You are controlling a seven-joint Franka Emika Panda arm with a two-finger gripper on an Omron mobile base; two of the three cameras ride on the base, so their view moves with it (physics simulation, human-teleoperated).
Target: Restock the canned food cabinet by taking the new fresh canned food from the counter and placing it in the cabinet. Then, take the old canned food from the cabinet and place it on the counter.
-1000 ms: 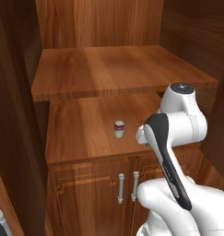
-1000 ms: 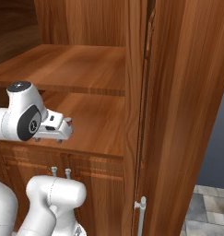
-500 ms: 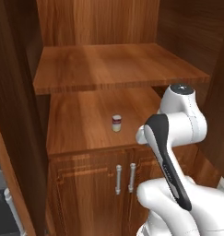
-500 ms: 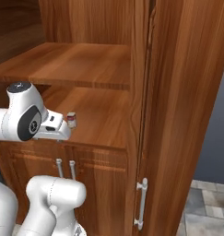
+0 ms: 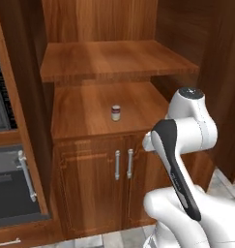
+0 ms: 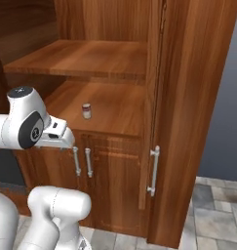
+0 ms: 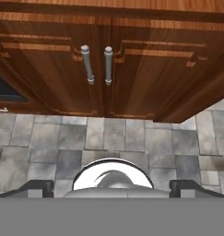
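We're backing away from the cabinet (image 5: 104,63), arm tucked low and close to the base. Our jaws are spread fully apart and hold nothing; in the hand view the two dark fingertips (image 7: 37,188) sit wide at the bottom corners, looking down at grey floor tiles (image 7: 113,133) and the two lower doors.

The can (image 5: 116,112) stands upright on the cabinet's lower shelf (image 5: 85,114), roughly mid-width and toward the front half, alone on the bare wood. It shows a pale top, a dark maroon band and a lighter lower part, so we read it as the old canned food. The right base view has the same can (image 6: 86,111) on that shelf, well apart from the cabinet's side wall. It is too small to make out any label detail.

The upper shelf (image 5: 114,58) is a broad wooden board above it. Below the can's shelf, the two doors are closed, with their vertical metal bar handles (image 5: 124,164) side by side at the centre seam; the hand view shows the same pair of handles (image 7: 97,64) close together. A further bar handle (image 6: 153,171) sits on the tall panel right of the doors in the right base view.

Our wrist sits below shelf level, in front of the doors, well apart from the can. To the left in the left base view there is a dark appliance front (image 5: 12,184) with a bar handle.
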